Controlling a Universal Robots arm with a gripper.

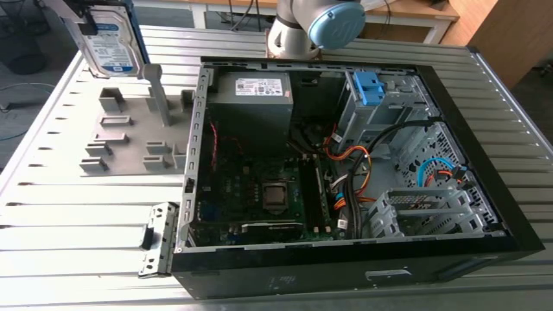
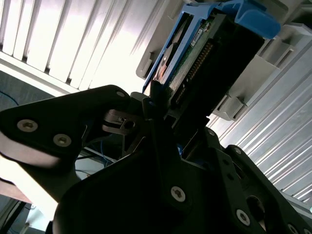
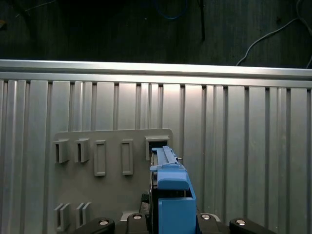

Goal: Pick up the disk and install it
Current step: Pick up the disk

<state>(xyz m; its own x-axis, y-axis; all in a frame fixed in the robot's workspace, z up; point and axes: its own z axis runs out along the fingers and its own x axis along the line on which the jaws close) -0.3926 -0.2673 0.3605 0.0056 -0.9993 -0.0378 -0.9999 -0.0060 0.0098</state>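
Gripper: black metal gripper (image 2: 163, 114) with screw-studded plates, fingers pinching the disk by its edge; also seen at the far corner on the exterior view's left (image 1: 88, 26) and flanking the blue bracket in the first wrist view (image 3: 168, 220).
Disk: flat rectangular silver metal disk (image 1: 112, 45) with a white-and-blue label, framed in smooth blue plastic; held upright and off the table, well apart from the case. Edge-on in the first wrist view (image 3: 169, 195). Green circuit board and a row of connector pins on its end in the second wrist view (image 2: 204, 53).
Below the disk: matt grey plastic fixture plate (image 1: 112, 139) with upright posts and rectangular slots; one open slot (image 3: 156, 146) just beyond the disk's far end. Cannot tell whether disk and plate touch.
Table: ribbed aluminium table (image 1: 78, 214), long parallel grooves, bright sheen.
Case: black open-sided computer case (image 1: 346, 275) lying flat, on the exterior view's right of the plate.
Inside the case: grey power-supply box (image 1: 250, 97) with a white sticker at the far side; dark green motherboard (image 1: 250, 188) near it; small blue plastic latch (image 1: 367, 87) atop a metal bay; perforated silver drive cage (image 1: 428, 210) at the near right; orange and black cables (image 1: 354, 162) between.
Arm: rounded grey joint with a pale blue cap (image 1: 333, 23) beyond the case's far wall.
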